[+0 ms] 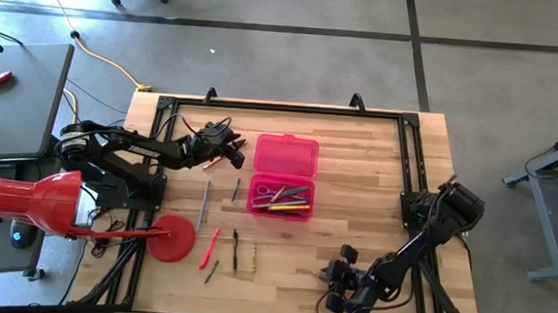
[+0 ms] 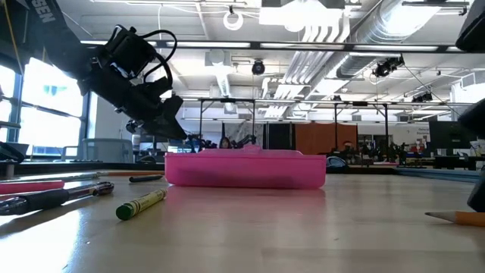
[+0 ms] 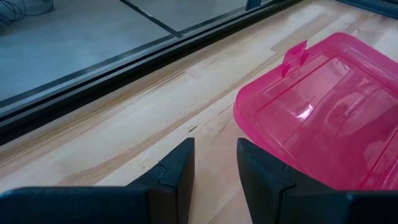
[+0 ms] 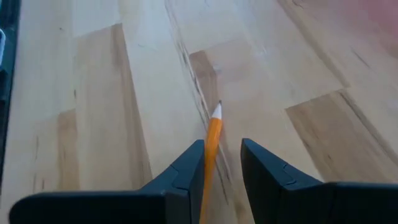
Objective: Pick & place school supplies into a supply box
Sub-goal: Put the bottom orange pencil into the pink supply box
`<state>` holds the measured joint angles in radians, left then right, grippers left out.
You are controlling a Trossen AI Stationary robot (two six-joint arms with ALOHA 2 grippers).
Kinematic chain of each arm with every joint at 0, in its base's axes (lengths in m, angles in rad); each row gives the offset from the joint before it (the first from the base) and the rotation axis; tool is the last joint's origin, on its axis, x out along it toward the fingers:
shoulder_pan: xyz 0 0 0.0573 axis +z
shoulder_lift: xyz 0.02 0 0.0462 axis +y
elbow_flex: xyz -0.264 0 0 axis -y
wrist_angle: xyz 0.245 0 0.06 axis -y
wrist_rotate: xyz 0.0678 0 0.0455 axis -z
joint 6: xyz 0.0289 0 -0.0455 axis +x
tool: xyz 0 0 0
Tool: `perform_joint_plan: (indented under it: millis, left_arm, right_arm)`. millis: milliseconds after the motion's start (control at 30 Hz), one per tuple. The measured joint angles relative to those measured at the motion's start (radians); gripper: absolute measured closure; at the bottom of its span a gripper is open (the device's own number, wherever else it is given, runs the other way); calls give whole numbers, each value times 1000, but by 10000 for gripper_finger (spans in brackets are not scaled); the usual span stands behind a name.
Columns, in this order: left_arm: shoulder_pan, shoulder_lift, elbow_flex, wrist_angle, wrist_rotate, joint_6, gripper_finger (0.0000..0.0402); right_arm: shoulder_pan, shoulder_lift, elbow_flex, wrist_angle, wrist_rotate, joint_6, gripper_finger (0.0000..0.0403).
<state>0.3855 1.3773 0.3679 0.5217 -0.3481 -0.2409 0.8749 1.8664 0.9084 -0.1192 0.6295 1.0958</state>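
The pink supply box (image 1: 283,176) lies open mid-table, its lid (image 3: 323,118) flat toward the far edge. Its tray (image 1: 279,197) holds several pens and the purple-handled scissors. My left gripper (image 1: 223,145) hangs open above the table, just left of the lid, and holds nothing (image 3: 216,168). An orange-red pen (image 1: 235,161) lies under it. My right gripper (image 1: 337,286) is low near the near edge and open. An orange pencil (image 4: 213,134) lies on the wood between its fingers. Grey (image 1: 203,202), red (image 1: 209,247), black (image 1: 235,249) and green (image 2: 141,205) supplies lie left of the box. My right gripper has the orange pencil's shaft (image 4: 210,155) running along between its fingers, close beside one finger (image 4: 186,168). I cannot tell whether that finger touches it. The pencil lies flat on the table, its point (image 4: 216,111) ahead of the fingertips.
A red round disc (image 1: 172,237) sits at the table's near-left corner beside a red object (image 1: 33,205) off the table. A black frame (image 1: 282,108) runs along the far edge. Bare wood lies between the box and my right gripper.
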Motion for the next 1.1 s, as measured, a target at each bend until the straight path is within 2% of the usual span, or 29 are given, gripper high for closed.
perform_joint_plan:
  millis: [233,433,600,700,867,1100]
  left_arm:
    - [0,0,0,0,0,0,252]
    - [0,0,0,0,0,0,252]
    - [0,0,0,0,0,0,252]
    - [0,0,0,0,0,0,252]
    - [0,0,0,0,0,0,252]
    - [0,0,0,0,0,0,252]
  right_arm:
    - [1,-3,-86,153,17,-14,320]
    - [-16,-4,-103,151,16,-128,321]
    - [-59,-6,-103,147,-14,-141,323]
    - [-86,-6,-103,148,-32,-184,341]
    - [-128,-6,-105,186,-100,-298,392]
    - [-177,-3,-103,219,-126,-355,396]
